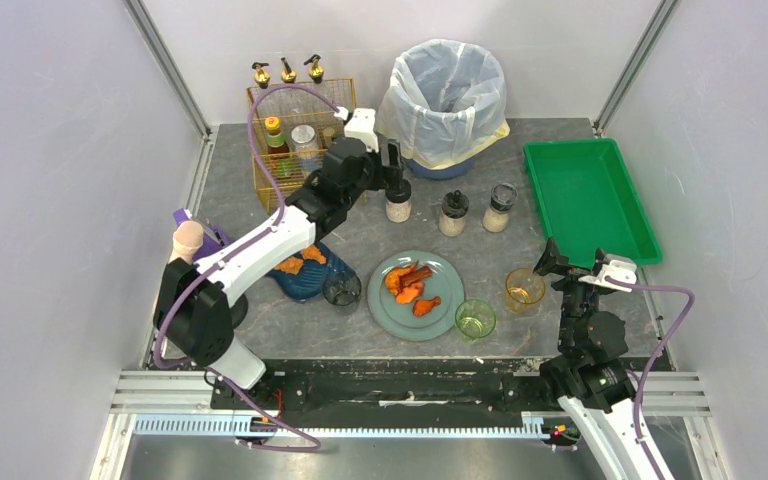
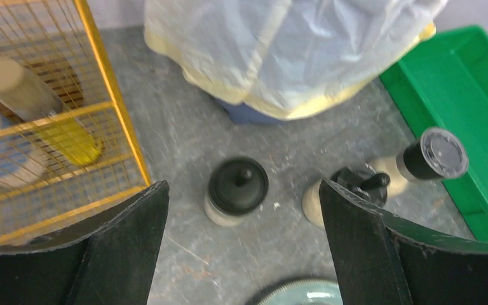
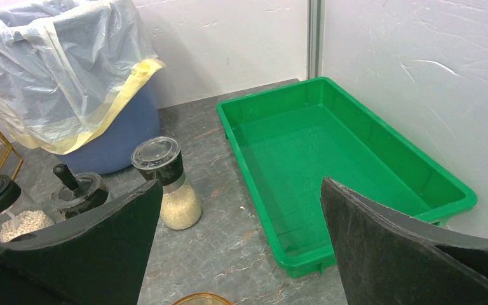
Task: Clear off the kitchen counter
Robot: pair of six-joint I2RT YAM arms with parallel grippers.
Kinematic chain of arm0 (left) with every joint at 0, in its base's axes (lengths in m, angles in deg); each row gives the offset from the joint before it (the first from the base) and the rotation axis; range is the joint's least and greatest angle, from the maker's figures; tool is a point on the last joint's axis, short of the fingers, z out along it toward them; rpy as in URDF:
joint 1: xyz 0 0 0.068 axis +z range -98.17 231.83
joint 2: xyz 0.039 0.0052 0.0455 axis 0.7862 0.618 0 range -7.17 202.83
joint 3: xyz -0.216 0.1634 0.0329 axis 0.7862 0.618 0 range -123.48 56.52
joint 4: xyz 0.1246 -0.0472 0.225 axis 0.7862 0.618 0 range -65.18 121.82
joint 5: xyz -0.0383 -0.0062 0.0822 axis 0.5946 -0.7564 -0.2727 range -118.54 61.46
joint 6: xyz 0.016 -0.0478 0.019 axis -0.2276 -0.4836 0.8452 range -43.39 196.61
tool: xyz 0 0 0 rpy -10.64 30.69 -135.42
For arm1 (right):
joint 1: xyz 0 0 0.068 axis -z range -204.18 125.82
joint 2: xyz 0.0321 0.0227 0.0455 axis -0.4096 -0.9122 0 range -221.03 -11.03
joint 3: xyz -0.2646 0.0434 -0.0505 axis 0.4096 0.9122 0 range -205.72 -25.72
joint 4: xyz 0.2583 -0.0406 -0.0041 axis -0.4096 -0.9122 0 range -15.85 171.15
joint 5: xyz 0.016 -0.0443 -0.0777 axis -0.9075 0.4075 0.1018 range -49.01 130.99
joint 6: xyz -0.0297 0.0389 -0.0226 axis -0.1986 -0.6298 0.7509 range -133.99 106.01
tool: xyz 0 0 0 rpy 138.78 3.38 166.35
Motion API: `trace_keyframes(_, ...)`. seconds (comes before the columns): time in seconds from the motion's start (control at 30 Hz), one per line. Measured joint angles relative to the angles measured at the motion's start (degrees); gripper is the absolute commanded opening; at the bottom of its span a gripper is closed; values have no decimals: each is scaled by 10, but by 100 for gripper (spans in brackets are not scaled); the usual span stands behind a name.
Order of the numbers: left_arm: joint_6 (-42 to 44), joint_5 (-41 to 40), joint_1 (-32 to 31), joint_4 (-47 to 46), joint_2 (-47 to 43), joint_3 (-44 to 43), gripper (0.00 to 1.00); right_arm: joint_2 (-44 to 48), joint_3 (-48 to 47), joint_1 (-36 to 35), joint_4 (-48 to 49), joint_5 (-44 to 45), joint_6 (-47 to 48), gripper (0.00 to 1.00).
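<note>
The kitchen counter point(image 1: 250, 190) is a dark grey veined slab. Three salt and spice grinders point(image 1: 398, 203) point(image 1: 453, 213) point(image 1: 500, 207) stand in a row at its middle. In front are a grey-green plate point(image 1: 385, 312) with orange food, a green glass point(image 1: 475, 319), an amber glass point(image 1: 525, 288), a dark glass point(image 1: 342, 291) and a blue dish point(image 1: 310, 282) with orange food. My left gripper point(image 1: 392, 165) is open and empty above the leftmost grinder point(image 2: 237, 187). My right gripper point(image 1: 560, 262) is open and empty beside the amber glass point(image 3: 202, 298).
A yellow wire rack point(image 1: 290, 130) with bottles stands at the back left. A blue bin with a plastic bag point(image 1: 447, 100) stands at the back middle. A green tray point(image 1: 585, 200) lies at the right. A pink-topped object point(image 1: 188, 238) stands at the left edge.
</note>
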Motion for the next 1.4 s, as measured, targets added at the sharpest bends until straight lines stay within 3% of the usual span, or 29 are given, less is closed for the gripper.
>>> trace_keyframes(0.43,-42,-44,-41,106,106,-42,93,0,0,0,0,0,0,98)
trace_keyframes(0.93,-47,-77,-41,111,226,-120,91,0,0,0,0,1,1,98)
trace_keyframes(1.17,-48,-89,-41,109,263,-148,86,0,0,0,0,1,1,98)
trace_keyframes(1.4,-47,-92,-41,112,275,-154,69,0,0,0,0,1,1,98)
